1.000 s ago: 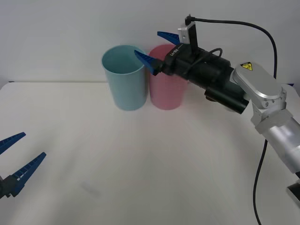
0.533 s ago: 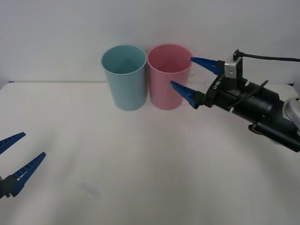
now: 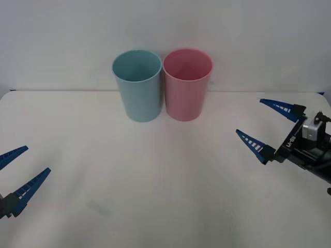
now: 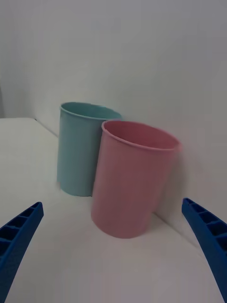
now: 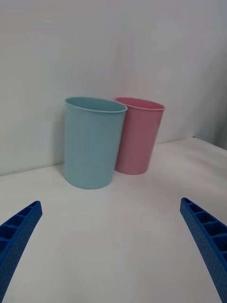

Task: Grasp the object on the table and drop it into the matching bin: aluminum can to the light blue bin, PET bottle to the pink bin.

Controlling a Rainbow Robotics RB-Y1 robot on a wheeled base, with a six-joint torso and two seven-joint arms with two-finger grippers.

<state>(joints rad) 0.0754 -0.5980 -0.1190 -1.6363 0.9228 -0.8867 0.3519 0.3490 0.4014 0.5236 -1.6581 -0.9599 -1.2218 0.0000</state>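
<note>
The light blue bin [image 3: 137, 85] and the pink bin [image 3: 186, 84] stand upright side by side at the back of the white table [image 3: 155, 175], touching or nearly so. My right gripper [image 3: 250, 116] hovers open at the table's right side, well clear of the pink bin, with nothing between its fingers. In the right wrist view the pink bin [image 4: 132, 177] is nearer and the light blue bin [image 4: 80, 147] is behind it. My left gripper [image 3: 37, 159] is parked open at the front left. The aluminum can and the PET bottle are out of view.
A plain white wall rises right behind the two bins. Bare tabletop lies between the grippers and in front of the bins. In the left wrist view the light blue bin [image 5: 93, 142] is nearer than the pink bin [image 5: 138, 135].
My right gripper has pulled back from over the bins' rims, moving right and down to the table's right side, staying open. The left arm has not moved.
</note>
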